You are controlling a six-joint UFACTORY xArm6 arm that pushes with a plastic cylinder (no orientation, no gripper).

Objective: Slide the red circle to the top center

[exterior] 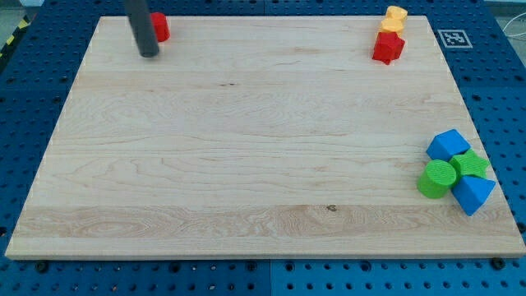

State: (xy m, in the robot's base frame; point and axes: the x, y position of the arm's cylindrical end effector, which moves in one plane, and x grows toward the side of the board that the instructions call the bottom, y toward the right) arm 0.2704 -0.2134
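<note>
Camera view shows the red circle (pixel 160 27) near the board's top left corner, close to the top edge and partly hidden behind the dark rod (pixel 141 23). My tip (pixel 149 54) is moving low over the wood just below and to the left of that block, apparently touching or very nearly touching its lower left side; the exact contact cannot be made out. The arm has no fingers to release or clench, only the rod, so nothing is grasped. The wooden board (pixel 246 148) lies on a blue perforated table (pixel 501 99). Well apart, at the top right corner, a yellow block (pixel 394 18) of unclear shape sits just above a red star-like block (pixel 388 47), the two touching. At the right edge, lower down, four blocks huddle together: a blue cube-like block (pixel 448 145) on top, a green cylinder (pixel 436 178) at the left, another green block (pixel 472 164) to the right, and a blue triangular block (pixel 474 194) at the bottom. A small black-and-white marker (pixel 454 38) sits beyond the board's top right corner.
</note>
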